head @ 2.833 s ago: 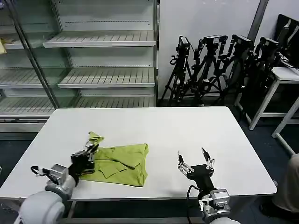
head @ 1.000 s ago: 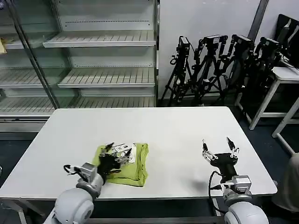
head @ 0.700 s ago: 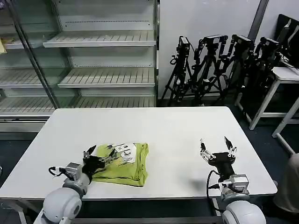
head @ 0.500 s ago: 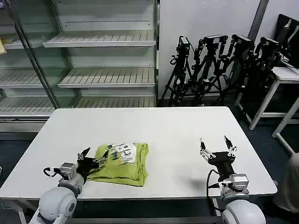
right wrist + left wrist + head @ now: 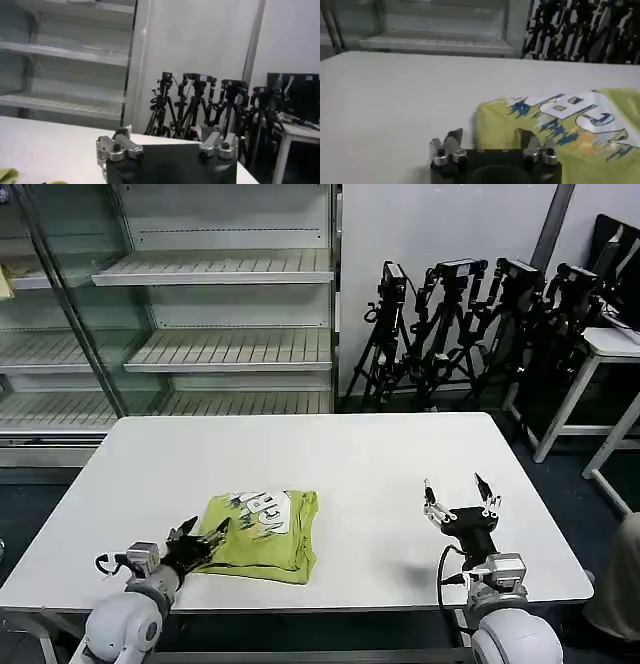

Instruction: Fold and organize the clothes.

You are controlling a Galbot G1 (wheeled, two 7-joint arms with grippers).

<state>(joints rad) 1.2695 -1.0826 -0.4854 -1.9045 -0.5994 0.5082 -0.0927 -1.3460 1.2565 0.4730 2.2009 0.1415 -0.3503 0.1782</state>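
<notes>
The clothes are one lime-green T-shirt point(image 5: 262, 536) lying folded into a compact rectangle on the white table point(image 5: 360, 454), left of centre. Its white and blue lettering point(image 5: 262, 506) faces up. My left gripper point(image 5: 203, 538) sits low at the shirt's near-left corner, open, with nothing between its fingers. In the left wrist view the shirt point(image 5: 565, 131) lies just beyond the open left gripper point(image 5: 489, 135), its edge in line with the gap. My right gripper point(image 5: 459, 495) hovers open over bare table, well to the right of the shirt. In the right wrist view that gripper point(image 5: 171, 136) holds nothing.
Empty metal shelving point(image 5: 200, 344) stands behind the table on the left. Black camera tripods point(image 5: 470, 324) crowd the back right, next to another white table point(image 5: 610, 349). Bare tabletop stretches between the shirt and the right gripper and towards the far edge.
The left gripper carried the shirt's left part over to the right, turning the print up, let go and drew back to the near left. The right gripper shifted right.
</notes>
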